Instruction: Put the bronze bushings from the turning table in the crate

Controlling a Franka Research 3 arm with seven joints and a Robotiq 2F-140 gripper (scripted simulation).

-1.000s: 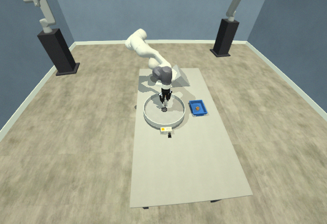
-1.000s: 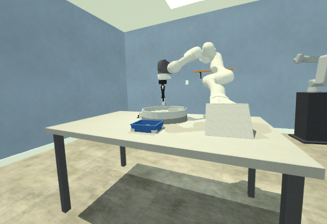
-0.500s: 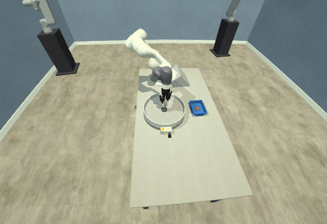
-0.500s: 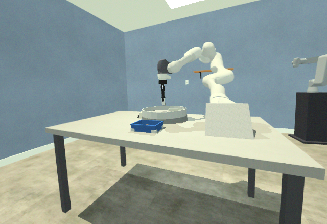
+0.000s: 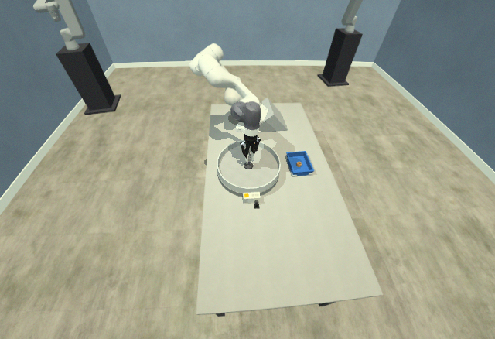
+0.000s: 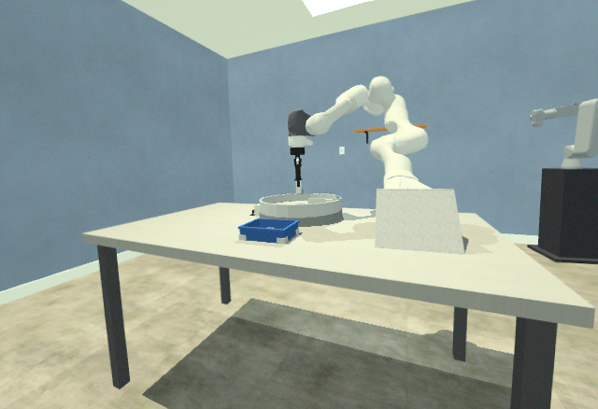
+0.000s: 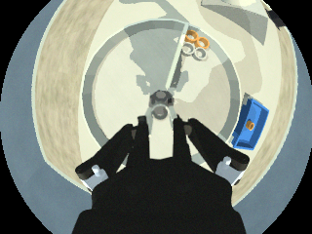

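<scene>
My gripper [image 5: 248,160] [image 6: 299,185] [image 7: 160,113] hangs upright over the middle of the round turning table [image 5: 247,187] [image 6: 290,212] [image 7: 88,93], just above its dark hub [image 7: 161,97]. The fingers are shut on a small grey ring, a steel bushing [image 7: 159,111]. Two bronze bushings [image 7: 192,36] [image 7: 203,43] and two steel bushings [image 7: 188,48] [image 7: 199,53] lie together near the table's far rim. The blue crate [image 5: 290,164] [image 6: 255,233] [image 7: 258,117] stands beside the turning table and holds one bronze bushing [image 5: 298,163] [image 7: 250,124].
A thin divider bar [image 7: 176,60] runs from the hub to the rim. A small yellow and white box [image 5: 250,195] and a black part [image 5: 256,204] sit at the turning table's front. The arm's pale pedestal [image 6: 418,221] stands behind. Two other arms stand on black plinths by the walls.
</scene>
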